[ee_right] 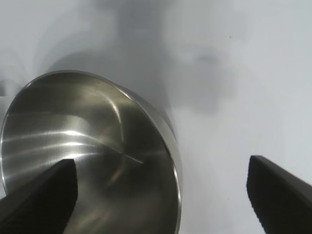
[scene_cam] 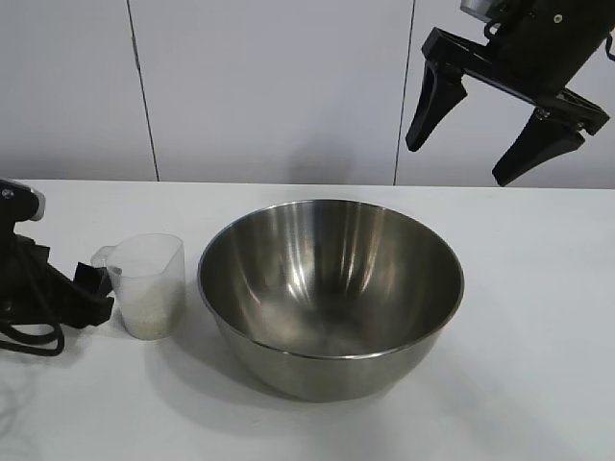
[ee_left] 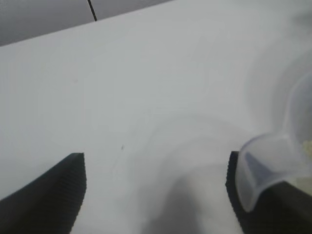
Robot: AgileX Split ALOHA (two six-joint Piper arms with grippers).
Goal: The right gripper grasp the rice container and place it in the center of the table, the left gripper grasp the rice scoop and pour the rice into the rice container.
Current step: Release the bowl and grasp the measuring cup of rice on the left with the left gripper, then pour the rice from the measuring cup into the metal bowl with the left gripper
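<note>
Two arms show in the exterior view: the right gripper (scene_cam: 500, 130) hangs spread wide at upper right, above the rice container (scene_cam: 332, 293) at table (scene_cam: 538, 317) centre. At lower left, the left gripper (scene_cam: 91, 293), fingers apart, flanks the tab of the rice scoop (scene_cam: 149, 283) holding rice (scene_cam: 151, 317).

Left wrist view: one finger (ee_left: 273, 209) sits under the rice scoop (ee_left: 278, 161), the other well apart.

Right wrist view: parted fingers (ee_right: 280, 192) hang over the rice container (ee_right: 87, 151).

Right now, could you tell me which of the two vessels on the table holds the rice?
The small clear rice scoop holds the rice; the big steel rice container beside it looks empty.
</note>
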